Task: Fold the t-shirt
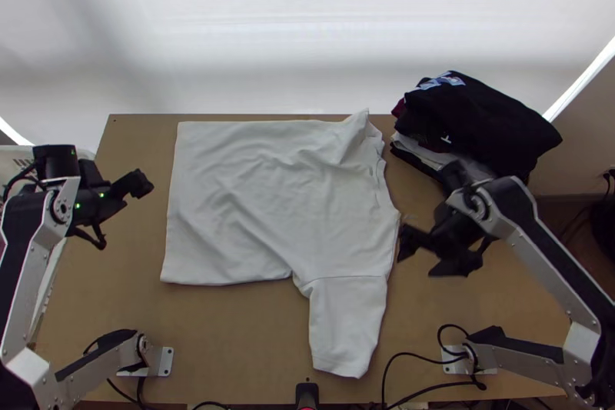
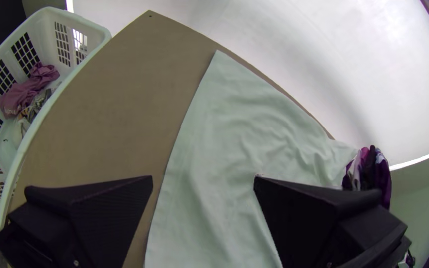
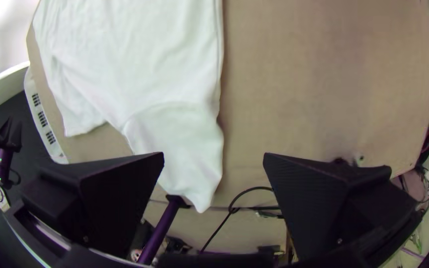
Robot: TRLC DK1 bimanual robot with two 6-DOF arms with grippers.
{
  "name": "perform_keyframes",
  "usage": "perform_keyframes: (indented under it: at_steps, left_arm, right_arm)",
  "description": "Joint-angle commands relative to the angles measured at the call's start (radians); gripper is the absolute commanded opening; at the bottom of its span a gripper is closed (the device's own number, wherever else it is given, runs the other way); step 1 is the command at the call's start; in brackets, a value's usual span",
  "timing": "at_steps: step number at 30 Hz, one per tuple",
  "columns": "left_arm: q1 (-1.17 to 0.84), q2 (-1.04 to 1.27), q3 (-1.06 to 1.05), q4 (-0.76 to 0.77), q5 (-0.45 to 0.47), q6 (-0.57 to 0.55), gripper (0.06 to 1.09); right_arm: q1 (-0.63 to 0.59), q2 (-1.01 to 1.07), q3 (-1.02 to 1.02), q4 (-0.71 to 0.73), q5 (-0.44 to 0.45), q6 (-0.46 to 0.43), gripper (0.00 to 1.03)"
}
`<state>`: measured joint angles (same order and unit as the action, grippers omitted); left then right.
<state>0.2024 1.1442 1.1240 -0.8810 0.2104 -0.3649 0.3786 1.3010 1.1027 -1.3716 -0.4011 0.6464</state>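
One high camera, two at the wrists

The top view looks steeply down from high over the near edge, farthest back, covering most of the tabletop (image 1: pixel 223 341). The left wrist view sits closer, behind the left hand (image 1: pixel 123 210), facing the far edge and the basket (image 2: pixel 43 30) at left. The right wrist view, also close, rides behind the right hand (image 1: pixel 419 258) and takes in the near edge. All three share part of the t-shirt (image 1: pixel 269 195); the top and right wrist views share its near sleeve (image 1: pixel 347 325).
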Motion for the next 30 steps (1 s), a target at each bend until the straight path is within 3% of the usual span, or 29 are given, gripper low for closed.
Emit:
perform_keyframes:
  at_steps: [1,3,6,14,17,30]
  left_arm:
    - [0.000,-0.078,-0.072,-0.018,0.009,0.044,1.05]
    - [0.003,-0.104,-0.090,-0.024,0.009,0.044,1.05]
    - [0.006,-0.130,-0.109,-0.032,0.009,0.047,1.05]
    - [0.012,-0.158,-0.135,-0.055,0.007,0.090,1.05]
    - [0.014,-0.161,-0.147,-0.064,0.004,0.109,1.05]
    - [0.032,-0.152,-0.165,-0.076,-0.014,0.179,1.05]
  right_arm:
    - [0.028,-0.052,-0.122,0.082,-0.045,0.024,0.93]
    - [0.040,-0.057,-0.185,0.164,-0.048,0.027,0.92]
    - [0.048,-0.043,-0.236,0.258,-0.048,0.019,0.81]
    - [0.049,0.075,-0.316,0.378,-0.050,-0.053,0.78]
    - [0.056,0.084,-0.333,0.457,-0.048,-0.053,0.54]
    - [0.112,0.181,-0.337,0.543,-0.048,-0.048,0.52]
